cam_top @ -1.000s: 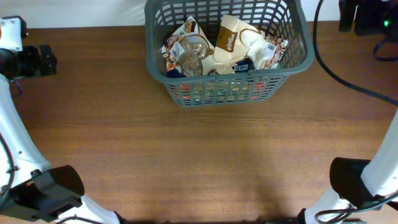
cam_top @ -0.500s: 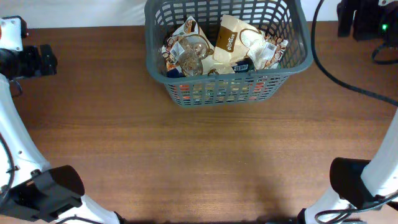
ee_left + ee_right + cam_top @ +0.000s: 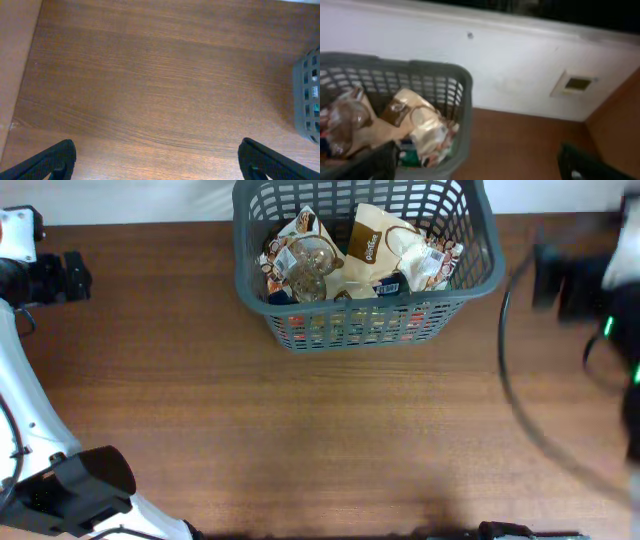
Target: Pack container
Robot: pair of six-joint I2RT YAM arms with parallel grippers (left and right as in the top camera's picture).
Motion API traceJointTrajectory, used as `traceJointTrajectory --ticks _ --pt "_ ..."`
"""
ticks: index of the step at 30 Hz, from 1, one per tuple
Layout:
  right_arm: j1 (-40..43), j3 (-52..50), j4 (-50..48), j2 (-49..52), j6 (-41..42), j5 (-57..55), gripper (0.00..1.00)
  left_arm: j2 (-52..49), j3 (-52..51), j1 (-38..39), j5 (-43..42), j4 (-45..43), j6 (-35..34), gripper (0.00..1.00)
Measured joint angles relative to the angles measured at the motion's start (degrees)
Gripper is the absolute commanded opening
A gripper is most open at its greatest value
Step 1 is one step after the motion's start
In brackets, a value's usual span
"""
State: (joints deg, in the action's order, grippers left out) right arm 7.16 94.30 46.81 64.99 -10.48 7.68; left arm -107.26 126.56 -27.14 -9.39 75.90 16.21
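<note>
On the wooden bench [image 3: 300, 430], crumpled snack packets [image 3: 375, 242] are piled in a dark grey lattice plastic basket [image 3: 350, 326]; both pairs of jaws are spread wide, nothing gripped.

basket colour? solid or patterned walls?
The basket is dark grey, with slotted lattice walls. It shows best in the overhead view.

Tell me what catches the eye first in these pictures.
The dark grey basket at the far middle of the wooden table stands out first, holding a jumble of glossy snack packets. Next comes the right arm, a blurred smear at the right edge of the overhead view.
</note>
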Motion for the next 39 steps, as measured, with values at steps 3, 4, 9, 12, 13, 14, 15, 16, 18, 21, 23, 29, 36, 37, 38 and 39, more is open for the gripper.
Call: traceJointTrajectory --ticks 3,4,9,12,13,14,15,16,18,21,23,29,36,37,38,39 --pt "0.0 -17.2 -4.2 -12.0 0.0 0.9 0.99 0.0 0.0 0.0 0.0 0.0 0.0 0.99" --pt "0.0 -21.2 -4.5 -14.8 0.0 1.0 0.99 0.0 0.0 0.0 0.0 0.0 0.0 0.99" --pt "0.0 -42.0 -4.9 -29.5 0.0 1.3 0.99 0.0 0.0 0.0 0.0 0.0 0.0 0.99" --pt "0.0 -52.5 -4.9 -38.2 0.0 1.3 0.99 0.0 0.0 0.0 0.0 0.0 0.0 0.99" --pt "0.0 -55.5 -4.9 -41.1 0.0 1.3 0.99 0.0 0.0 0.0 0.0 0.0 0.0 0.99" --pt "0.0 -59.0 -4.9 -44.6 0.0 1.4 0.99 0.0 0.0 0.0 0.0 0.0 0.0 0.99" --pt "0.0 -61.3 -5.1 -46.8 0.0 1.5 0.99 0.0 0.0 0.0 0.0 0.0 0.0 0.99" --pt "0.0 -63.8 -5.2 -49.5 0.0 1.7 0.99 0.0 0.0 0.0 0.0 0.0 0.0 0.99" --pt "0.0 -69.0 -5.3 -55.1 0.0 2.4 0.99 0.0 0.0 0.0 0.0 0.0 0.0 0.99" --pt "0.0 -73.7 -6.2 -60.5 0.0 3.7 0.99 0.0 0.0 0.0 0.0 0.0 0.0 0.99" --pt "0.0 -75.9 -6.2 -63.2 0.0 4.5 0.99 0.0 0.0 0.0 0.0 0.0 0.0 0.99" --pt "0.0 -78.9 -6.4 -64.1 0.0 5.6 0.99 0.0 0.0 0.0 0.0 0.0 0.0 0.99" --pt "0.0 -81.0 -6.6 -64.1 0.0 5.8 0.99 0.0 0.0 0.0 0.0 0.0 0.0 0.99" --pt "0.0 -81.6 -6.6 -64.1 0.0 5.8 0.99 0.0 0.0 0.0 0.0 0.0 0.0 0.99" --pt "0.0 -82.4 -6.6 -64.1 0.0 5.8 0.99 0.0 0.0 0.0 0.0 0.0 0.0 0.99" --pt "0.0 -83.2 -6.5 -64.1 0.0 5.8 0.99 0.0 0.0 0.0 0.0 0.0 0.0 0.99"
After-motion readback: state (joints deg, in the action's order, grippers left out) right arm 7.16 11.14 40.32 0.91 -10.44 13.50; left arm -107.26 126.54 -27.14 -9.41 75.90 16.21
